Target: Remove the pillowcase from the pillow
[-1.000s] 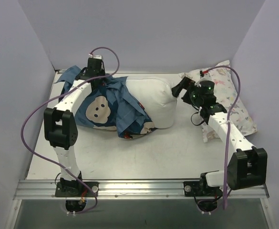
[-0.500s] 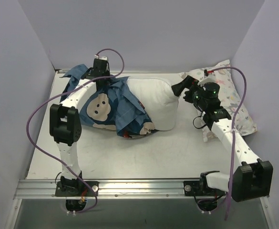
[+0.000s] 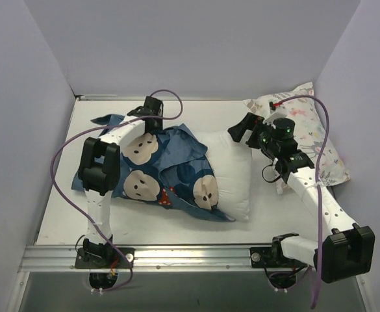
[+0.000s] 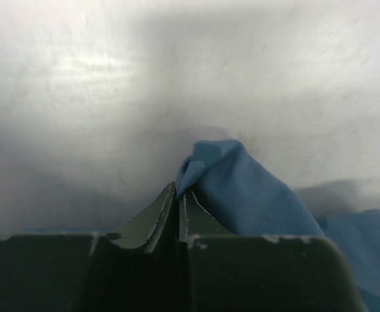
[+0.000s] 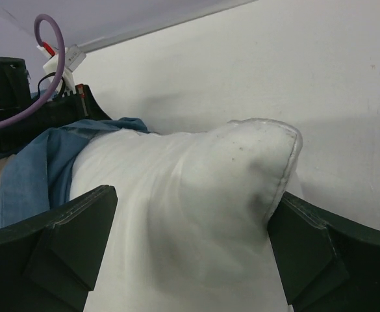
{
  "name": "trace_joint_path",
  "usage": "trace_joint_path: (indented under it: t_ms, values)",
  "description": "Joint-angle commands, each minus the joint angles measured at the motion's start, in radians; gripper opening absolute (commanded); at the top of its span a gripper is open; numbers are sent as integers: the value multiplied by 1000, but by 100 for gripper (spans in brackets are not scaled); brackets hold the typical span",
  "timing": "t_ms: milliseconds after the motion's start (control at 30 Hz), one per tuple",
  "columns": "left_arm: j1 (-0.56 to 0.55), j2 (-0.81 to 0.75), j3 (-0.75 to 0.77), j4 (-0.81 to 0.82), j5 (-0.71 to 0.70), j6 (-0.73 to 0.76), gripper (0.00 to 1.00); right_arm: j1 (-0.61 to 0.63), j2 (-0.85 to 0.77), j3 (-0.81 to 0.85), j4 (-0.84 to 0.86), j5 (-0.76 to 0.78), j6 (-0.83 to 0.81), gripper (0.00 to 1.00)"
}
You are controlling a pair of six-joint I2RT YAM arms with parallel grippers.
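Pinching a fold of the dark navy-blue soft fabric pillowcase [image 3: 152, 174], the left gripper [image 4: 178, 194] is closed on cloth. The cover drapes the left half of the large plain white puffy pillow [image 3: 234, 177]. The right gripper [image 3: 240, 127] is spread, straddling the pillow's far corner unclamped. Risk: a pull now would likely drag the unanchored pillow along.

Plain pale lavender walls [image 3: 196, 45] are enclosing a flat white tabletop [image 3: 196, 224], a ribbed aluminium rail [image 3: 196, 257] running along its near edge.
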Motion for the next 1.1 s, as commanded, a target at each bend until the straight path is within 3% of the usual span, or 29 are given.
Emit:
trace_joint_path:
  t_ms: [0, 267, 300, 400, 533, 667, 867, 1067]
  values:
    - [-22, 21, -57, -147, 10, -14, 13, 37, 25, 57, -89, -35, -34, 100]
    - [-34, -108, -55, -84, -4, -37, 53, 77, 24, 120, -387, 243, -94, 100]
    - [-37, -123, -47, -73, -7, -37, 64, 67, 15, 146, -417, 266, -94, 100]
    - [-45, -190, -12, -47, 2, -30, 78, 51, 19, 201, -466, 292, -91, 100]
    - [-57, -360, -9, 16, 0, -19, 89, 30, 48, 254, -505, 320, -71, 100]
    - [-65, -509, -64, 65, -21, -22, 92, 11, 44, 275, -511, 234, -52, 100]
    - [-109, -733, -257, 13, -44, -66, 97, 54, -36, 274, -568, 99, -34, 100]
    - [-294, -933, -526, 30, -3, -146, 97, 192, -208, 76, -593, 155, -6, 100]
